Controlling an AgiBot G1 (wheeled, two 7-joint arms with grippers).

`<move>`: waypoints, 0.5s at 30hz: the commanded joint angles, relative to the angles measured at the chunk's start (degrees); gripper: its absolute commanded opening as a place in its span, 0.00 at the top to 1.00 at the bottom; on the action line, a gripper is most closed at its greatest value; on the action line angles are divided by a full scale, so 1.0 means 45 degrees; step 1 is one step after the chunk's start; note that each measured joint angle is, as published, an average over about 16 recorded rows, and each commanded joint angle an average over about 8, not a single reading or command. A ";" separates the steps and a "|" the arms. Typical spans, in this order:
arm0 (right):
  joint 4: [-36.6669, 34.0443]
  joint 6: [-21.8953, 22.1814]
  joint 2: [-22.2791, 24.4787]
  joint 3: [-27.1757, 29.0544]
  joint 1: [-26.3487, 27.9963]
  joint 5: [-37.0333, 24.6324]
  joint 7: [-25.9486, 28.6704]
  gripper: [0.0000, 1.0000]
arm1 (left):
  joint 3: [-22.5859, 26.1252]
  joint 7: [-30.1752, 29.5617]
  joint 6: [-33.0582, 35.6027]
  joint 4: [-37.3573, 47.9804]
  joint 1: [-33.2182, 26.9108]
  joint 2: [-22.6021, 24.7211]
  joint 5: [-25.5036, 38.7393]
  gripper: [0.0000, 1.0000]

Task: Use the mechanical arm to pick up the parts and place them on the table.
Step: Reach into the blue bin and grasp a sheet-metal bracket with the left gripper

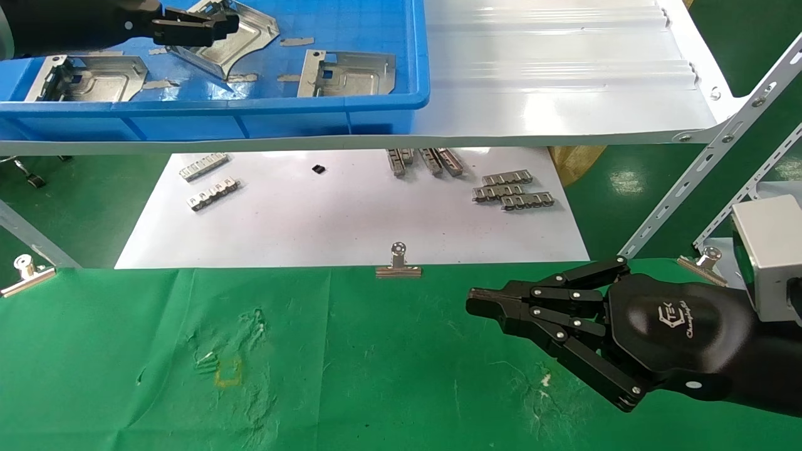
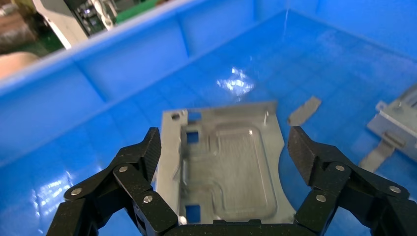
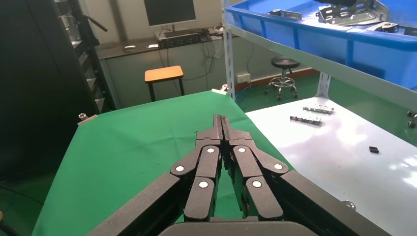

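The metal plate (image 2: 223,164) lies flat in the blue bin (image 1: 263,109), on the shelf beyond the green tabletop's (image 1: 376,376) far-left corner. Close squarely on its side edges, then lift level. It is silvery, embossed, with square cutouts. The left gripper (image 2: 223,152) has fingers wide apart, straddling it, holding nothing. The right gripper (image 1: 479,307) rests closed, empty, over the tabletop's right side.

1. Bright, even overhead light is seen throughout.
2. Strong glare is thrown on the white shelf panel (image 1: 551,69) and the blue bin (image 2: 236,81) floor.
3. Soft, short shadows are cast under the metal strips (image 1: 512,190).
4. Background beyond the bin wall is blurred in the left wrist view.
5. Tabletop (image 1: 351,376) is evenly lit.
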 commanded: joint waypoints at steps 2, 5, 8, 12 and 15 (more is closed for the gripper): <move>0.0000 0.0000 0.0000 0.0000 0.0000 0.0000 0.0000 1.00 | 0.0087 0.0006 -0.0228 0.0555 -0.0178 0.0120 0.0148 1.00; 0.0000 0.0000 0.0000 0.0000 0.0000 0.0000 0.0000 1.00 | 0.0148 0.0093 -0.0366 0.0793 -0.0252 0.0164 0.0242 1.00; 0.0000 0.0000 0.0000 0.0000 0.0000 0.0000 0.0000 1.00 | 0.0153 0.0307 -0.0605 0.0901 -0.0280 0.0184 0.0258 1.00; 0.0000 0.0000 0.0000 0.0000 0.0000 0.0000 0.0000 1.00 | 0.0124 0.0688 -0.1009 0.0957 -0.0288 0.0189 0.0230 1.00; 0.0000 0.0000 0.0000 0.0000 0.0000 0.0000 0.0000 1.00 | 0.0126 0.0896 -0.1247 0.1026 -0.0299 0.0199 0.0241 1.00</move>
